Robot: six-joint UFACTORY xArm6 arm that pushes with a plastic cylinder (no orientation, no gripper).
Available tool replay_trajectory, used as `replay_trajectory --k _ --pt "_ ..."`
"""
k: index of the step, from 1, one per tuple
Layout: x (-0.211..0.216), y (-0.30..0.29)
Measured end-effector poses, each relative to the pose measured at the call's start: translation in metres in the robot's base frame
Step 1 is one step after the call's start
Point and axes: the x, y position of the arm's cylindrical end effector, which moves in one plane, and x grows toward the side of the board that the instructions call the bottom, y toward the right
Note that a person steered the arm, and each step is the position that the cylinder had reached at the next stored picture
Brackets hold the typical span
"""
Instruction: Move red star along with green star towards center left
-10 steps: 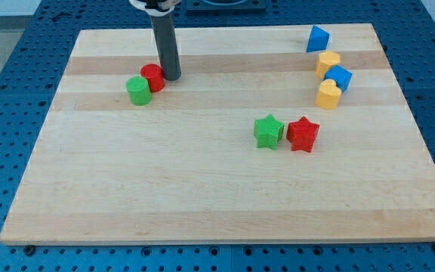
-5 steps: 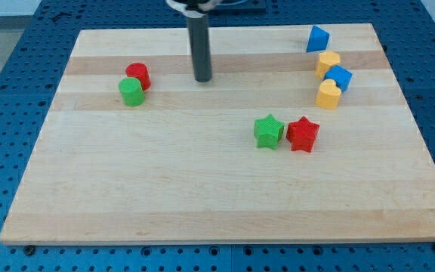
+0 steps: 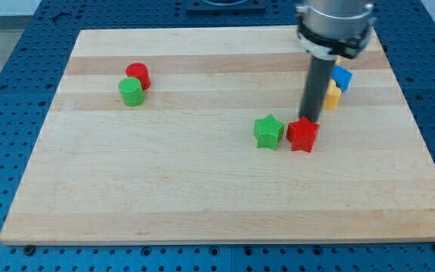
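red star (image 3: 302, 135) is being touched on its upper edge by my tip (image 3: 309, 119); green star (image 3: 268, 131) is sitting just beside it, toward the view's left; fingers are not being shown.

Single fixed camera, raised beyond the view's bottom edge, angled down across the whole wooden board (image 3: 202, 204), moderately close, my tip (image 3: 309, 119) in frame.

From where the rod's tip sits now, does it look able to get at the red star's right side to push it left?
Probably yes. My tip sits just above the red star, at its upper right edge. Nothing lies to the star's right, so it looks free to come round. The green star sits close on its left.
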Motion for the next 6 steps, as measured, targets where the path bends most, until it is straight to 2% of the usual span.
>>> replay_trajectory --k 1,2,3,6 --pt "0.009 0.035" --pt "0.028 0.041" --pt "0.034 0.001" --pt "0.034 -0.188"
